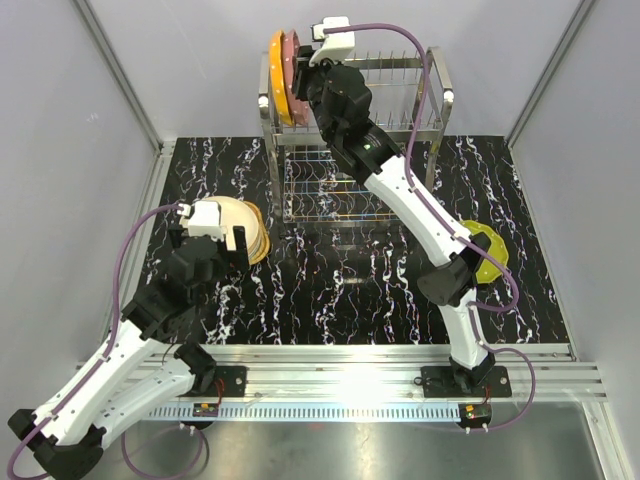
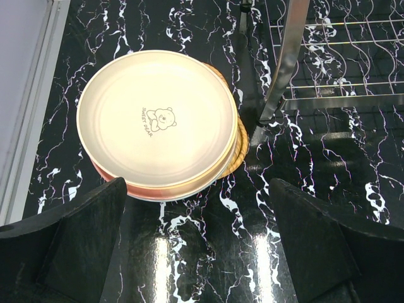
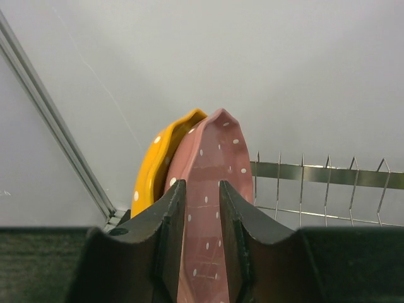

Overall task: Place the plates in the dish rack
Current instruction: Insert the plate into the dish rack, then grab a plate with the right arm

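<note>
The steel wire dish rack [image 1: 400,110] stands at the back of the table. An orange dotted plate [image 1: 279,78] stands on edge at its top left; it also shows in the right wrist view [image 3: 154,167]. My right gripper [image 3: 202,208] is shut on a pink dotted plate [image 3: 214,164], held on edge right beside the orange one [image 1: 290,55]. A stack of plates with a cream one on top [image 2: 158,120] lies at the left. My left gripper [image 2: 196,240] is open and empty, just near of that stack [image 1: 245,225]. A lime-green plate [image 1: 488,250] lies at the right, partly hidden by the right arm.
Upright prongs of the rack [image 3: 315,183] stand free to the right of the pink plate. A rack leg [image 2: 284,63] stands right beside the plate stack. Grey walls and metal frame rails [image 1: 120,75] enclose the black marbled table [image 1: 330,290].
</note>
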Motion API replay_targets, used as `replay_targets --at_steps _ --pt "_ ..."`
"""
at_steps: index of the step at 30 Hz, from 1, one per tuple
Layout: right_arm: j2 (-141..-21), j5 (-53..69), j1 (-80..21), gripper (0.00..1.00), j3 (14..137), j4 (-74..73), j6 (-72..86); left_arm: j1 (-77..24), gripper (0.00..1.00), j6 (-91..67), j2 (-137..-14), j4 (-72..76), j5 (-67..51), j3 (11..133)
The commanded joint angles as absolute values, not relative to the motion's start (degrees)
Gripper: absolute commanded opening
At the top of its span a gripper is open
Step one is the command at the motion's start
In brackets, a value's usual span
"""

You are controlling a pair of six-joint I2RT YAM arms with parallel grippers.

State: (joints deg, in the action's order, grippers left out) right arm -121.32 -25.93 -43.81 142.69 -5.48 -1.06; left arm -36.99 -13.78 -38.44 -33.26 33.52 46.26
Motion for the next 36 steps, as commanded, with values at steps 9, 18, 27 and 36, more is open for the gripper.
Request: replay_targets --at_steps 9,18,27,36 --pt "-116.81 -24.96 -44.12 0.49 142.04 -5.01 -1.14 -36.83 0.99 -14.24 -38.41 -30.50 33.66 46.32" --pt "-105.48 -23.03 -44.12 0.58 129.04 -4.57 -2.28 -36.83 0.99 -14.06 -37.97 -30.59 35.77 46.32" --pt "-78.44 -26.45 -44.12 0.66 95.13 -2.81 -0.36 -36.83 0.98 -13.45 -37.09 -30.76 37.97 46.32" --pt "-58.83 -41.01 -44.03 0.65 64.01 -11.41 12.88 -36.04 0.99 -13.54 -36.48 -31.73 38.85 46.67"
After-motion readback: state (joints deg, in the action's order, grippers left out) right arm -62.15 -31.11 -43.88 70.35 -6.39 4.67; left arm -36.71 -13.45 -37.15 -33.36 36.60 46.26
